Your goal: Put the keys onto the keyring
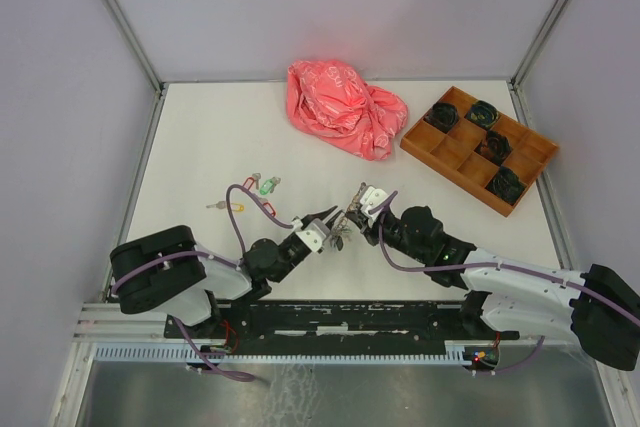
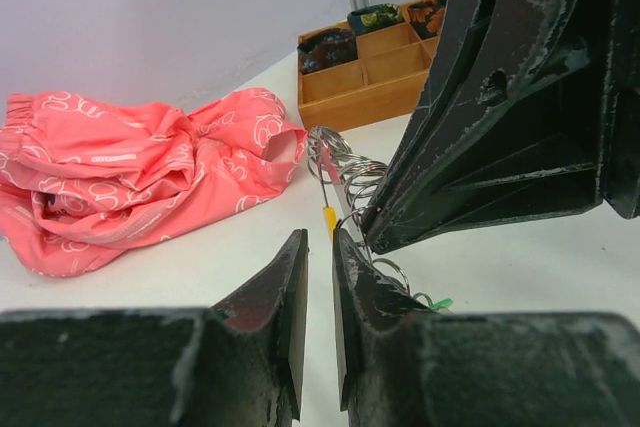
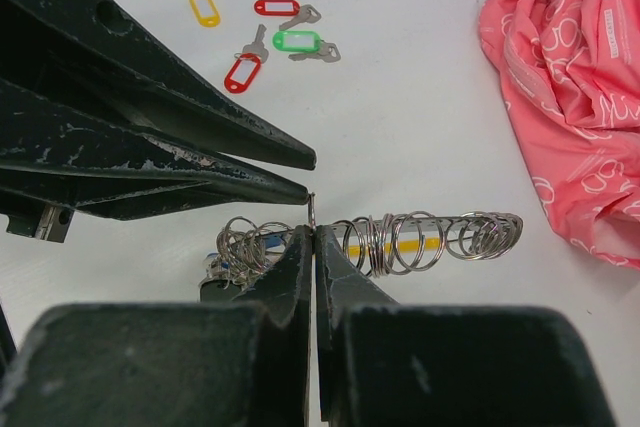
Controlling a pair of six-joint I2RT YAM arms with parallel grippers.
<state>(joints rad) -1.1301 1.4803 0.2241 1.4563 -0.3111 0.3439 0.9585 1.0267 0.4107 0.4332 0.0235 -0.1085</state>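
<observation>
The keyring (image 3: 430,237) is a thin silver wire with a yellow part, strung with many small silver loops. It lies between my two grippers in the top view (image 1: 340,237). My right gripper (image 3: 315,232) is shut on its thin wire. My left gripper (image 2: 320,247) has its jaws a narrow gap apart with nothing between them, its tips just short of the ring's yellow part (image 2: 328,219). Loose keys lie on the table to the left: a yellow tag (image 3: 205,9), two red tags (image 3: 242,72) and a green tag (image 3: 298,41).
A crumpled pink cloth (image 1: 345,107) lies at the back centre. A wooden compartment tray (image 1: 450,162) with dark items stands at the back right. The loose keys (image 1: 262,187) lie left of the left gripper (image 1: 328,230). The right gripper (image 1: 352,212) is close beside it.
</observation>
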